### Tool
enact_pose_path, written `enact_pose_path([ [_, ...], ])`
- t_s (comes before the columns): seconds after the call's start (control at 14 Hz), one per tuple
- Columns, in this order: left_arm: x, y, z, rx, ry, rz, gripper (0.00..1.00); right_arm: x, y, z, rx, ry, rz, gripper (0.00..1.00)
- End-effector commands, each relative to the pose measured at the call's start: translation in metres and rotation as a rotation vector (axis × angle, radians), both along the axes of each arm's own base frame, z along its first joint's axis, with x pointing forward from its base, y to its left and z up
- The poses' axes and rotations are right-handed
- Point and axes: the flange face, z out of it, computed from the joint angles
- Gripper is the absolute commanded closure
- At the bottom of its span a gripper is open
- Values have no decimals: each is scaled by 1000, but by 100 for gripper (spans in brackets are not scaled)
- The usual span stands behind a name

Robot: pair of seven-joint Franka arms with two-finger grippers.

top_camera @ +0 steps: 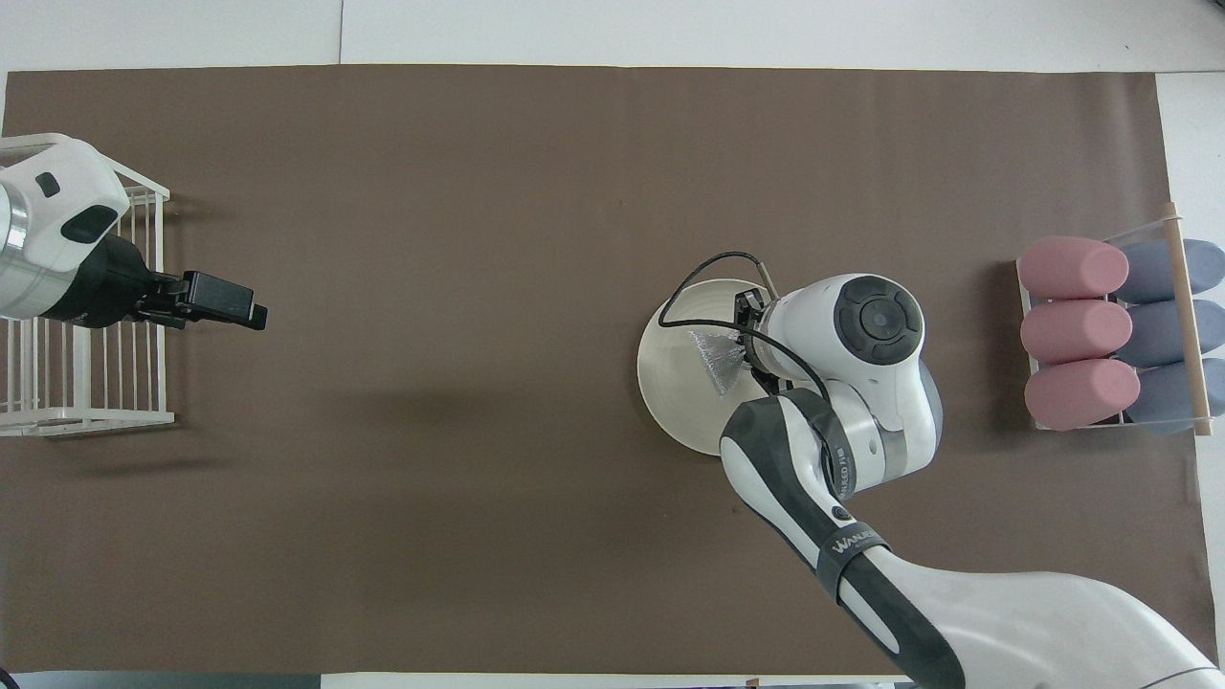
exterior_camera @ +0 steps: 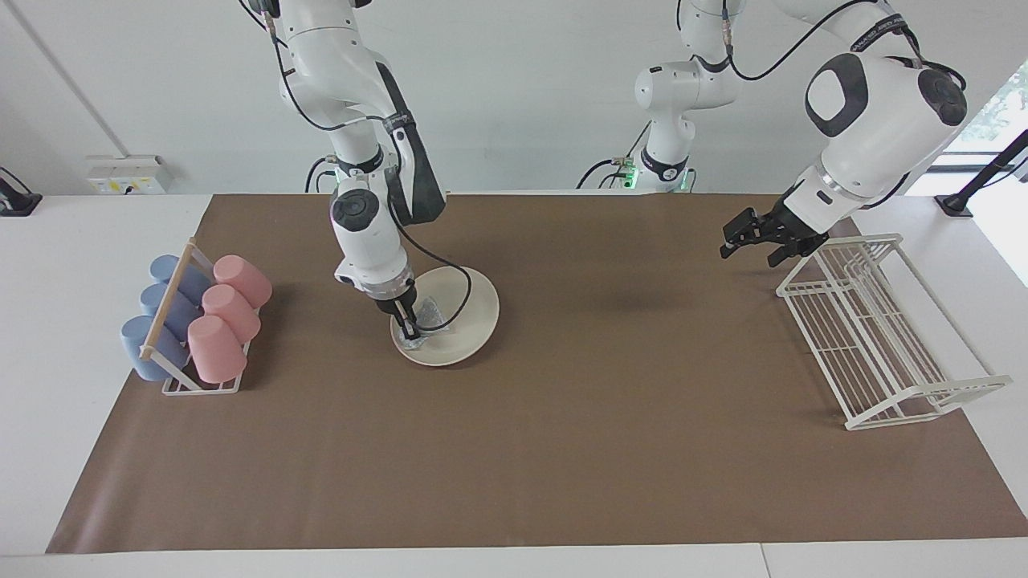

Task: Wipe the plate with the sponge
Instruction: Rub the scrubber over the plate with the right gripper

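Note:
The cream-white plate (exterior_camera: 470,305) lies on the brown mat in front of the right arm and looks tipped, its rim toward the left arm's end raised a little. My right gripper (exterior_camera: 411,329) points down and is shut on the silvery sponge (exterior_camera: 427,315), pressing it onto the plate close to the rim toward the right arm's end. From overhead the sponge (top_camera: 720,359) shows as a grey wedge on the plate (top_camera: 675,383), and the wrist hides part of both. My left gripper (exterior_camera: 748,255) hangs open and empty over the mat beside the wire rack.
A white wire rack (exterior_camera: 875,337) stands at the left arm's end of the table. At the right arm's end, a small rack holds pink cups (exterior_camera: 225,313) and blue cups (exterior_camera: 161,313) lying on their sides. A black cable loops from the right wrist over the plate.

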Motion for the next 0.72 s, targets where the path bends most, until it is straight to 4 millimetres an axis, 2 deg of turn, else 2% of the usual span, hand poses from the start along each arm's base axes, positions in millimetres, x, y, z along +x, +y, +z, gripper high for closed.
enact_pose_path([
  [0.0, -3, 3, 10, 27, -2, 54, 0, -10, 3, -12, 6, 21, -7, 100],
  [0.29, -4, -2, 9, 27, -2, 50, 0, -17, 38, -14, 40, 6, -60, 100],
  [0.5, -5, -3, 10, 27, -2, 43, 0, -34, 89, -23, 119, 2, -120, 100],
  [0.64, -5, -3, 11, 27, -5, 39, 0, -35, 97, -24, 145, -8, -145, 100],
])
